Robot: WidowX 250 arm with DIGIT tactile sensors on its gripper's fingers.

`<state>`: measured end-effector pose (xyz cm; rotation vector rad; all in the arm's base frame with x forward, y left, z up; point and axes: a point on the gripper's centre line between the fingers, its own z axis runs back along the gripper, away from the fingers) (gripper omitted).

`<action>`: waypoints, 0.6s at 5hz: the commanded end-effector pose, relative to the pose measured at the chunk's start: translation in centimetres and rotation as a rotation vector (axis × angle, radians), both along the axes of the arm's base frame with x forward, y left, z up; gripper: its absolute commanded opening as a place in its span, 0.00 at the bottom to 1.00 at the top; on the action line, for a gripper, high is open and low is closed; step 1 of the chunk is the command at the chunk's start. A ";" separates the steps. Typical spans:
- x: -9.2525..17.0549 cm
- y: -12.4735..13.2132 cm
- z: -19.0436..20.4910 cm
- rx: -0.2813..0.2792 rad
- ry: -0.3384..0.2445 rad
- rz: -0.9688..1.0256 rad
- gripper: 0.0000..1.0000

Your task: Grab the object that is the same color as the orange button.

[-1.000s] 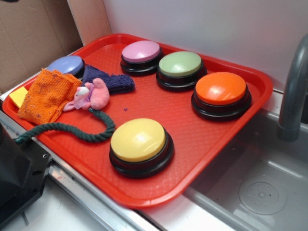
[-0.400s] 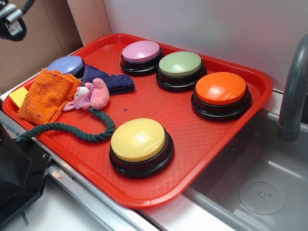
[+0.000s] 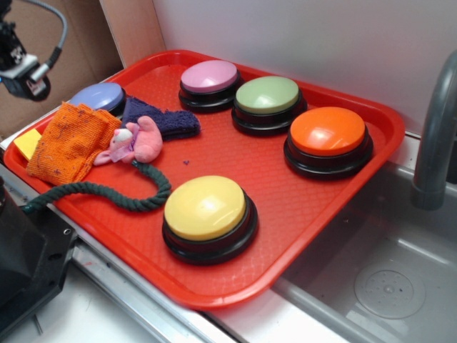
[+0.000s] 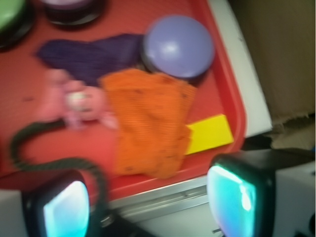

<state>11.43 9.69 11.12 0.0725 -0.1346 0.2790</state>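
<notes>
Looking through your wrist camera, the orange rag [image 4: 150,126] lies at twelve o'clock from your parted gripper [image 4: 150,207], its long axis running roughly twelve-to-six.

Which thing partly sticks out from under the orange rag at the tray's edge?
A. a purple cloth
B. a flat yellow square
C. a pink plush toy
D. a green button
B: in the wrist view, the flat yellow square shows from beneath the orange rag, next to the tray rim.
</notes>
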 end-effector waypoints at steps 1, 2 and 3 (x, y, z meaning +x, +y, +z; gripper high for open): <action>1.1 2.5 -4.1 0.071 -0.040 -0.008 1.00; 2.4 2.6 -6.6 0.009 -0.060 -0.072 1.00; 2.9 2.4 -7.2 0.017 -0.062 -0.056 1.00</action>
